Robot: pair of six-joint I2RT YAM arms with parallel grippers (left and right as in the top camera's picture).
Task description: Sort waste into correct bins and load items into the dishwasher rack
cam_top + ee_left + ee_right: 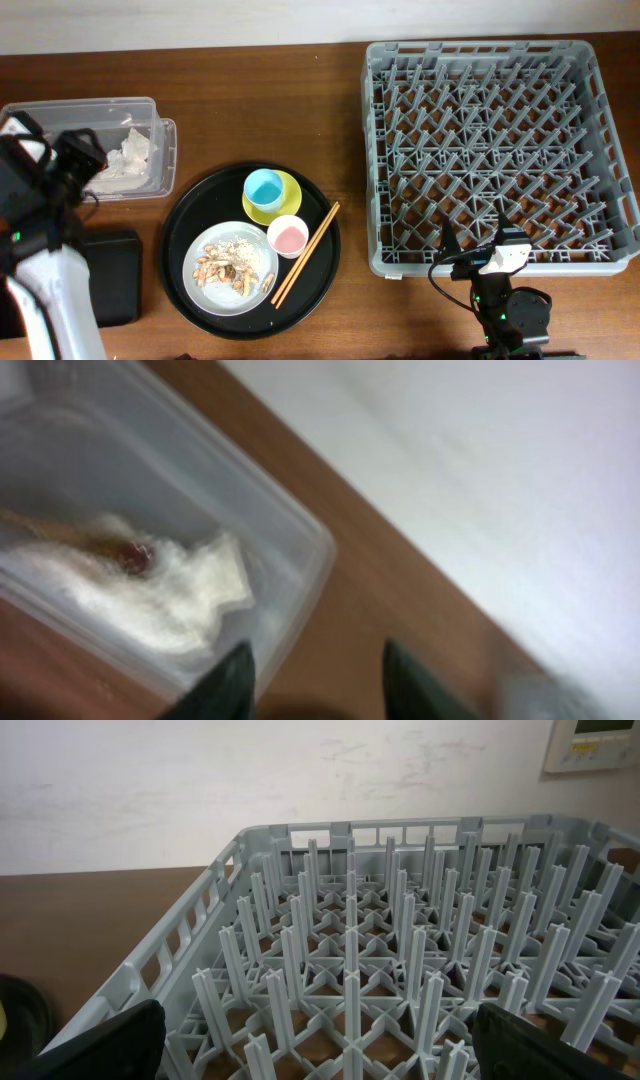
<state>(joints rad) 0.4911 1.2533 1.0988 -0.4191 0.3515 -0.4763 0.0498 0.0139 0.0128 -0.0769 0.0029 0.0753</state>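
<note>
Overhead | left gripper point(318, 660) fingers apart, holding nothing, above clear tub point(168, 160) | right gripper point(315, 1020) apart too, far from tub | risk: left fingers may knock tub wall, napkins point(125, 155) spill

I'm working over a brown wooden tabletop point(260, 110) with a dark, streaky grain. Along its far edge in the overhead view runs a pale cream strip point(200, 20). Well beyond the right claw point(320, 1055) stands a plain off-white wall point(200, 790), scuffed with faint grey marks. High up and to that claw's right, a white rectangular wall panel point(595, 742) is cut off by the frame edge. Ahead and to the right of the left claw point(320, 690), the same brown wood runs to a pale blurred surface point(480, 460); I cannot tell whether it is wall or floor. The light is soft and even, with only weak shadows on the wood.
</note>
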